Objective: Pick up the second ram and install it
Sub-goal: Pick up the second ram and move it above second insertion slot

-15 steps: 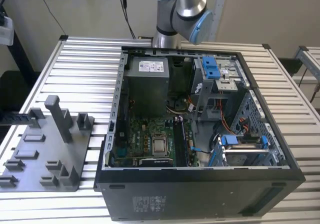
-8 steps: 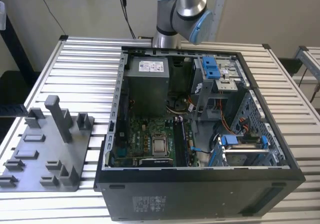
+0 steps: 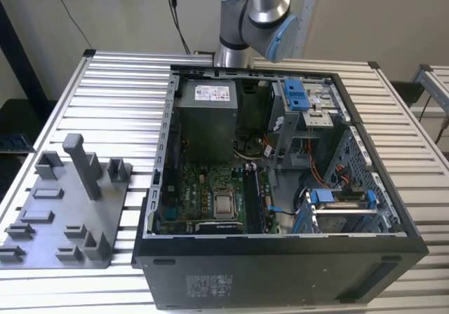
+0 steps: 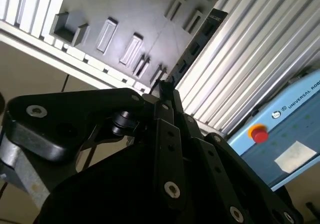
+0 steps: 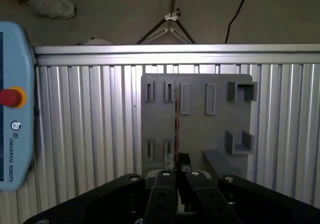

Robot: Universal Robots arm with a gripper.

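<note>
The second ram [image 4: 194, 44], a long, thin dark circuit-board strip, is pinched by one end in the black gripper [image 4: 165, 87], whose fingers are closed on it. Its long axis runs straight out past the fingertips, edge-on above the grey plastic tray [image 5: 200, 129].

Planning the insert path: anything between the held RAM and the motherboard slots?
Nothing visible. The gripper holds the second ram over the grey tray; the computer case is open on top, and its memory slots beside the processor look uncovered.
</note>
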